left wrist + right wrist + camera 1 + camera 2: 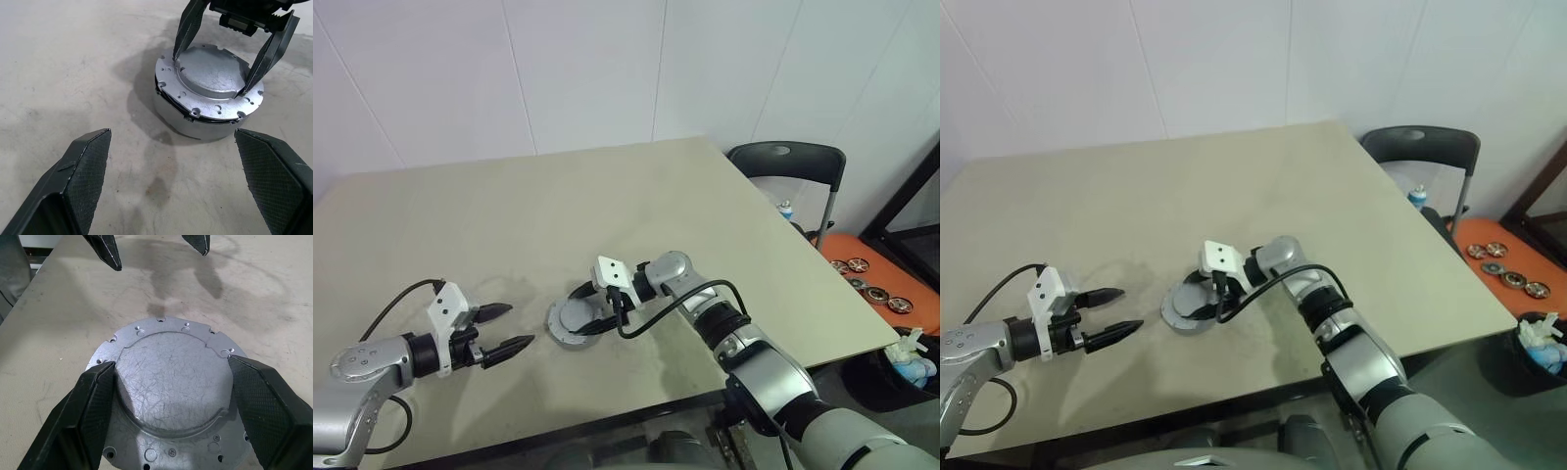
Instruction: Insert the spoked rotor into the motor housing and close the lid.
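The motor housing (195, 125) is a round silver case on the table, near the front edge. The lid (205, 78) lies flat on top of it, plain grey face up. The spoked rotor is hidden. My right gripper (171, 364) reaches in from the right. Its fingers (183, 29) stand on either side of the lid's raised centre, and their tips touch its edge. My left gripper (519, 325) is open and hovers a short way left of the housing, pointing at it, with nothing between its fingers.
The beige table (558, 215) stretches far behind the housing. A black chair (788, 162) stands past its right edge. Beyond the chair an orange surface (901, 269) holds several small wheel-like discs. A dark bin (891, 377) stands low on the right.
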Action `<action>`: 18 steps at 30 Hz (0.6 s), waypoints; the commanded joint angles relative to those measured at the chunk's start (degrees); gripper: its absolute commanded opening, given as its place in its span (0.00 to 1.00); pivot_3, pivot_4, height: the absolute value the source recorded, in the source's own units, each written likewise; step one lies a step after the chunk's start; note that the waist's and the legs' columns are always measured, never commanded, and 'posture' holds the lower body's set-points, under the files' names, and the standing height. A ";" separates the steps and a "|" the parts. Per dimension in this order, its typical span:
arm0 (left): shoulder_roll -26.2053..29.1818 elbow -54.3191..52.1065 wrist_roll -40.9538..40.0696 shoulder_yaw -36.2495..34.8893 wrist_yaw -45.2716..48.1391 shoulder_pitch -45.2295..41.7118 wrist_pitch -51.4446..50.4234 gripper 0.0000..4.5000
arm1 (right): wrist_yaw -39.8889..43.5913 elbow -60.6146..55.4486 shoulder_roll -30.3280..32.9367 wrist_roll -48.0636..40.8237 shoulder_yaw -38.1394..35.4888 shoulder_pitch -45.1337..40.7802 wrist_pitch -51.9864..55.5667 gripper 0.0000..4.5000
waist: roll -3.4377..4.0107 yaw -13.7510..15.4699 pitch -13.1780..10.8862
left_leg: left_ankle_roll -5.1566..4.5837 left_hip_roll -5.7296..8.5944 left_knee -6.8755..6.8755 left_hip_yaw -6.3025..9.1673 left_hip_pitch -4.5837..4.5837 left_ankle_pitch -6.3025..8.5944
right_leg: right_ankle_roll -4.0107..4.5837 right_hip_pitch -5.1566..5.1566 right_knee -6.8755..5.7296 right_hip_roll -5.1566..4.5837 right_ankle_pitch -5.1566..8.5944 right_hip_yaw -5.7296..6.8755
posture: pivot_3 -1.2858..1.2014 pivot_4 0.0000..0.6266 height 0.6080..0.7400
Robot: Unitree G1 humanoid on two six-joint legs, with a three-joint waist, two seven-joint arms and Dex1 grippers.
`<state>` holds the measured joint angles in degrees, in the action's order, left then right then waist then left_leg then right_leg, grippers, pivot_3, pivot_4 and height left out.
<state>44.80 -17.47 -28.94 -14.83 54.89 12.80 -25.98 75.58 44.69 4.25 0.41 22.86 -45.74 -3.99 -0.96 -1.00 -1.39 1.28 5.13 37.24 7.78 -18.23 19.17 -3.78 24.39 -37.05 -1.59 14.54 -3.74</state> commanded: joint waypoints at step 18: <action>-0.30 -2.03 -0.70 -0.84 -0.90 0.02 -0.05 0.96 | -2.04 1.49 -2.27 2.94 1.89 -0.28 0.59 0.73 | 0.00 -0.31 0.02 | 0.01 -0.04 -0.07 -0.01 0.17 0.00 | 0.00 -0.11 -0.03 0.04 0.00 0.00 | 0.52 0.00 1.00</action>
<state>44.35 -17.77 -28.97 -14.83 54.00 13.19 -26.02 74.40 45.25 2.96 2.21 23.92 -46.02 -3.51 -0.96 -1.31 -1.37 1.29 5.09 37.16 7.77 -18.00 19.17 -3.78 24.22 -37.09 -1.55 14.54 -3.74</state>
